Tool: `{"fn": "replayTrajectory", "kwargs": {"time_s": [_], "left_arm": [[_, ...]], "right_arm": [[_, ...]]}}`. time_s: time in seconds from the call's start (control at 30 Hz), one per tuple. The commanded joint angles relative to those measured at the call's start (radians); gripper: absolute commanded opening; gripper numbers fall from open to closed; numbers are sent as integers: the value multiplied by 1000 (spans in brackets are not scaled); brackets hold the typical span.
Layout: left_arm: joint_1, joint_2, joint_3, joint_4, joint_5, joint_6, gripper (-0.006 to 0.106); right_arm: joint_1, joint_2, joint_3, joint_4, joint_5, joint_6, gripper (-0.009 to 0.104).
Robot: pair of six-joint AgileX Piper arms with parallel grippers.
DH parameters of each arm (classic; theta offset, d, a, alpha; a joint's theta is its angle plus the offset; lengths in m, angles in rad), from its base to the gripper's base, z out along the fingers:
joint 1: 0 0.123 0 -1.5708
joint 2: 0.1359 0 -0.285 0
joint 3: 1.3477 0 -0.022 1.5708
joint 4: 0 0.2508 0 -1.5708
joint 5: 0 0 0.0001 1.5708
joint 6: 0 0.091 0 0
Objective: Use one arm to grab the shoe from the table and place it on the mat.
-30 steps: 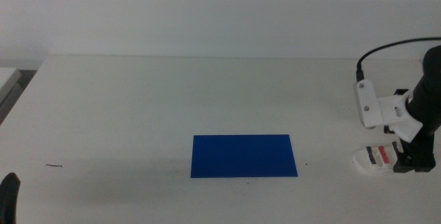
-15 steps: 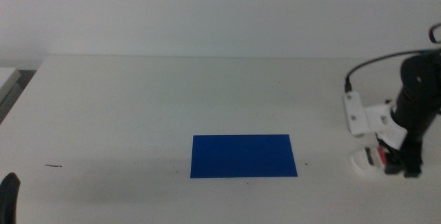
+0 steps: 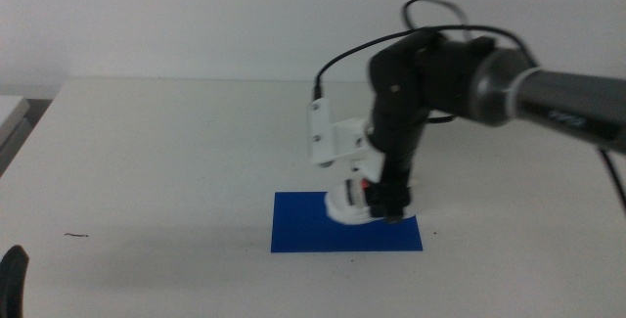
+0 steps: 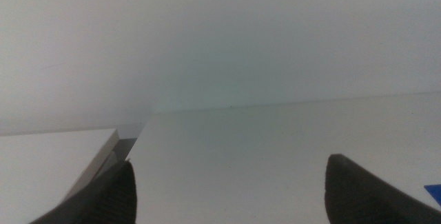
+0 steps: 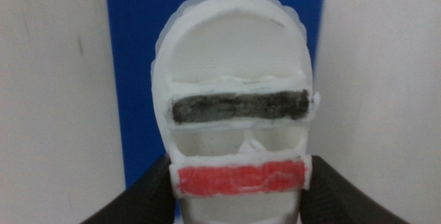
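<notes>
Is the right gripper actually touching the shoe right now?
Touching. In the right wrist view the right gripper has its dark jaws pressed against both sides of the shoe at the red strap, over the mat.

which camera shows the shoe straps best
The right wrist view: the shoe fills it, black and red straps sharp, held in the right pincer over the mat. The middle view shows it small and blurred; the left wrist view, nothing.

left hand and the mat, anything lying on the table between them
Nothing: in the middle view the table is bare from the waiting left hand to the mat, save one small dark mark.
</notes>
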Motion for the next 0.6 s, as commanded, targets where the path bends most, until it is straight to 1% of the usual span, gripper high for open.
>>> {"fn": "replayTrajectory", "kwargs": {"time_s": [0.0,0.27,0.4,0.57], "left_arm": [[0,5,0,-4,-13,-1,94],[0,5,0,-4,-13,-1,94],[0,5,0,-4,-13,-1,94],[0,5,0,-4,-13,-1,94]], "right_arm": [[30,27,-49,5,18,20,-3],[50,68,-62,25,-16,27,-3],[51,84,-62,53,-33,27,-3],[51,96,-62,58,-41,27,-2]]}}
